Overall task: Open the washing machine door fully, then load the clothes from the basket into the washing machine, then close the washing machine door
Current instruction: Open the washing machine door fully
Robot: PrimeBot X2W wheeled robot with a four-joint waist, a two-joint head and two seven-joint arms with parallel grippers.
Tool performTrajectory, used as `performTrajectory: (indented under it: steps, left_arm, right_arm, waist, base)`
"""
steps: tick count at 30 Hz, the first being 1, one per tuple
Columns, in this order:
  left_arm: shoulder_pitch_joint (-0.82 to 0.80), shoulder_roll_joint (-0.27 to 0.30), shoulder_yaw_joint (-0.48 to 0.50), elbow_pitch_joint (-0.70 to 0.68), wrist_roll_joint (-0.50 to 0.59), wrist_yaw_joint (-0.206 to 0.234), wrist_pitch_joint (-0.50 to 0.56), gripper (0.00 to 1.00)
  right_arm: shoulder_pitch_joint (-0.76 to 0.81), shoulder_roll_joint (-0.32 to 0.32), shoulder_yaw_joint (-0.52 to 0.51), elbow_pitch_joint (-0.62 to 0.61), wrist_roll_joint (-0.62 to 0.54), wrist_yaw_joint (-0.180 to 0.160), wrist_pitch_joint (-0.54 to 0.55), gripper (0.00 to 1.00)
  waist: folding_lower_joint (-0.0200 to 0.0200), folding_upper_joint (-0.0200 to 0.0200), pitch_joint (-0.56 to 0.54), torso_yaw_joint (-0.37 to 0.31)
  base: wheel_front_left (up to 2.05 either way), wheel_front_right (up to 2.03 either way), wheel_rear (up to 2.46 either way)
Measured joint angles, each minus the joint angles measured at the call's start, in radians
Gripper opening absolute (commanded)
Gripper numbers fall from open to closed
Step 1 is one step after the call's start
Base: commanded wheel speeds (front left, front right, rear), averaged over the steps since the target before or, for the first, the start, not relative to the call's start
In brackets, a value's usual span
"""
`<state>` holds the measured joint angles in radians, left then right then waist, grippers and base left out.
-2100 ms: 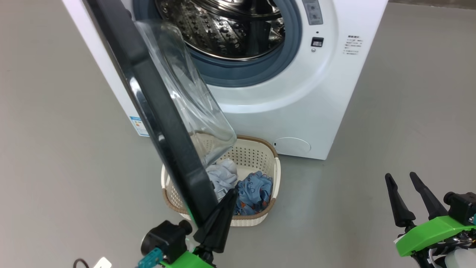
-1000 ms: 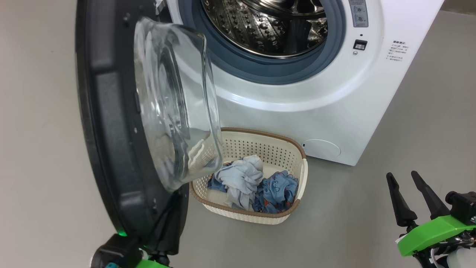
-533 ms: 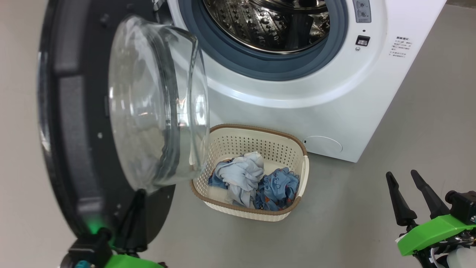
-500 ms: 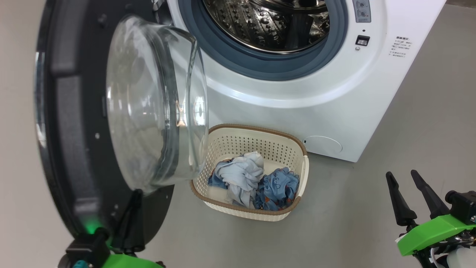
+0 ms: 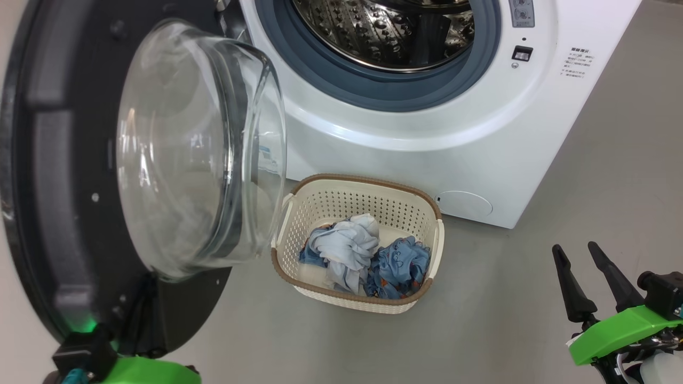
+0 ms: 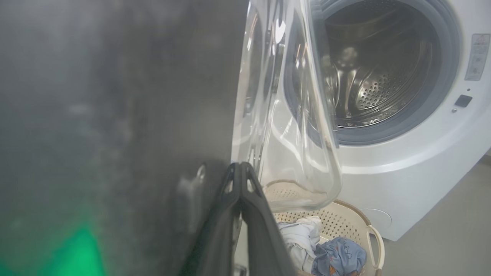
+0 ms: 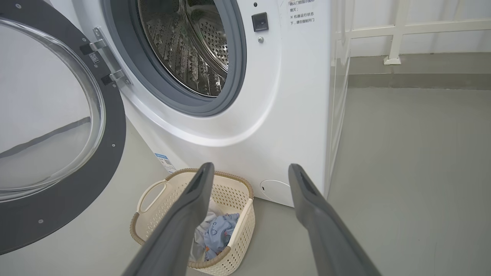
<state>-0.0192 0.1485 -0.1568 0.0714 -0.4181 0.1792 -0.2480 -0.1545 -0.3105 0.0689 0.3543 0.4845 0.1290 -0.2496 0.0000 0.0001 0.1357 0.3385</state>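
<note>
Pressing close against the black inner rim of the washing machine door, my left pincer has its two fingers shut tight together, pinching nothing. The door stands swung wide out from the hinge side of the washing machine, its bulging glass bowl facing across the machine's front. The machine's mouth is uncovered, showing the steel drum inside the grey-blue gasket.

The basket sits on the floor just in front of the washing machine, below the mouth and beside the round cap low on the machine's front. The clothes lie crumpled in it side by side, the pale garment nearer the door, the blue printed one nearer the cap.

My right pincer hangs well apart from the washing machine, off its front right corner above bare floor, fingers spread wide and holding nothing.
</note>
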Motion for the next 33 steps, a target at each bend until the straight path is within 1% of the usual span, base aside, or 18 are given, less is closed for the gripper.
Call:
performTrajectory:
  steps: [17,26,33]
  left_arm:
    - [-0.054,0.025,0.135,0.097,-0.01,0.01,0.0,0.0]
    - [-0.112,0.035,0.222,0.167,0.017,0.01,-0.002,0.0]
    - [-0.157,0.05,0.293,0.222,0.032,0.0,-0.004,0.0]
  right_arm:
    - [-0.001,-0.006,0.005,0.0,0.001,0.0,0.0,1.0]
    - [-0.011,-0.015,0.011,-0.002,0.001,0.0,0.0,1.0]
    - [-0.012,-0.023,0.01,-0.002,0.001,0.0,0.0,1.0]
  waist:
    - [0.0,0.0,0.01,-0.001]
    - [0.0,0.0,0.024,-0.008]
    - [0.0,0.0,0.036,-0.015]
  base:
    - [0.0,0.0,0.0]
    - [0.0,0.0,0.0]
    - [0.0,0.0,0.0]
